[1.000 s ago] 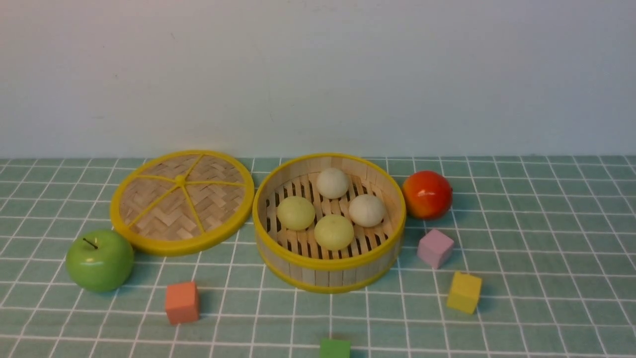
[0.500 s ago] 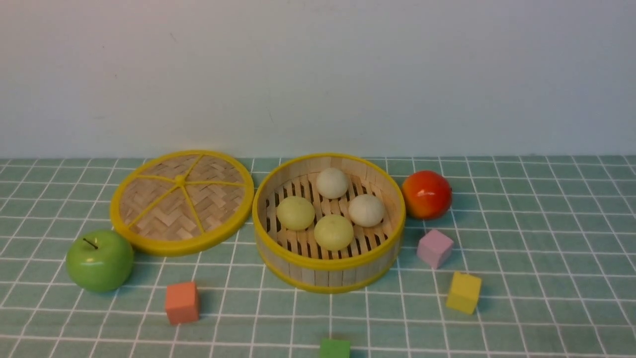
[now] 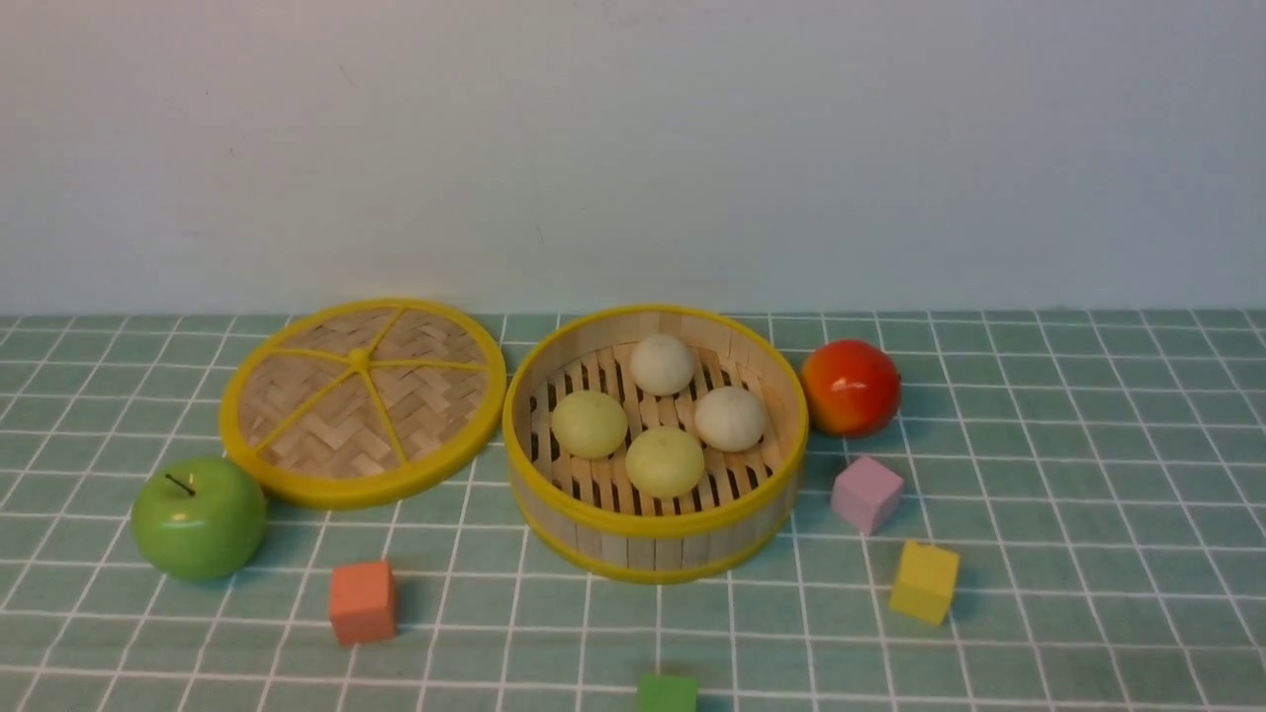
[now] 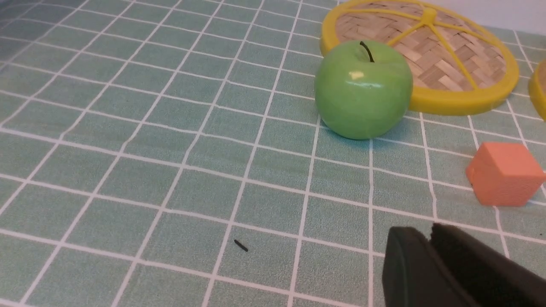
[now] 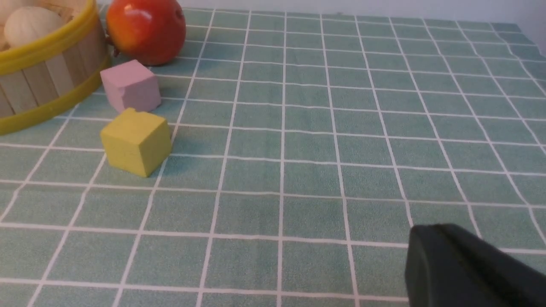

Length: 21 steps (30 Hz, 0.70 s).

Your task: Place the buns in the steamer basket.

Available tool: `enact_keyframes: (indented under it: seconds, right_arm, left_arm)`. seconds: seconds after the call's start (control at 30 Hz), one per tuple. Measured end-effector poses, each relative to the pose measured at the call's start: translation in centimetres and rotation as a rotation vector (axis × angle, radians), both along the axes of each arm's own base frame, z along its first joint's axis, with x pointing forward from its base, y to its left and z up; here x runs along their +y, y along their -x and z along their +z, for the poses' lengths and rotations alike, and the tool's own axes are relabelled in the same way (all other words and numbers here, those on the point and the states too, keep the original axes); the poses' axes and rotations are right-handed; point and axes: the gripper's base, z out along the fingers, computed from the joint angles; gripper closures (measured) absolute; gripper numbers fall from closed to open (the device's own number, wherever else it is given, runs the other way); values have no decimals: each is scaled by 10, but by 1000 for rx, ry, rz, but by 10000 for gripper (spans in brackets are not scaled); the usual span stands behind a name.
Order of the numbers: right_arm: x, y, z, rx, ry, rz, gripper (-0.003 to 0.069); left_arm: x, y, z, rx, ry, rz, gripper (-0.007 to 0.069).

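— So, where do our fingers stand?

— Our left fingers [image 4: 431, 238] look pressed together with nothing between them, low over bare worktop [image 4: 128, 179]. Of our right fingers [image 5: 431, 251] we see one dark mass at the edge of the wrist view, so we cannot tell whether they are apart or together. Neither arm shows in the front view.

— What has changed over the last second?

— Our right hand has come down. Every object sits where it sat, and no arm has entered the front view. We judge that to mean the work is done and both arms are parked.

— And the buns?

— All four buns are inside the steamer basket [image 3: 655, 539], resting on its slatted floor. Taking the basket as a clock face, one white bun [image 3: 662, 364] lies at twelve o'clock, the other white bun [image 3: 730, 418] at three, one yellow-green bun [image 3: 665, 462] at six, and the other yellow-green bun [image 3: 588, 423] at nine. They sit close, some nearly touching.

— Around the basket?

— The woven lid [image 3: 362, 400] lies flat just beside it at nine o'clock, the basket uncovered. A green apple [image 3: 198, 516] is near the lid's front edge, a red-orange fruit [image 3: 850, 388] just beside the basket at two o'clock. None of these belong inside, in our judgement.
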Motion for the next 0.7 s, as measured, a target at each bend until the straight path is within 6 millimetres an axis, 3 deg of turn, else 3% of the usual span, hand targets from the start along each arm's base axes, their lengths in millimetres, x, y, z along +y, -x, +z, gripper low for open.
enact_keyframes:
  seconds: [0.7]
  right_arm:
    - [0,0,0,0,0,0,631]
  left_arm:
    - [0,0,0,0,0,0,515]
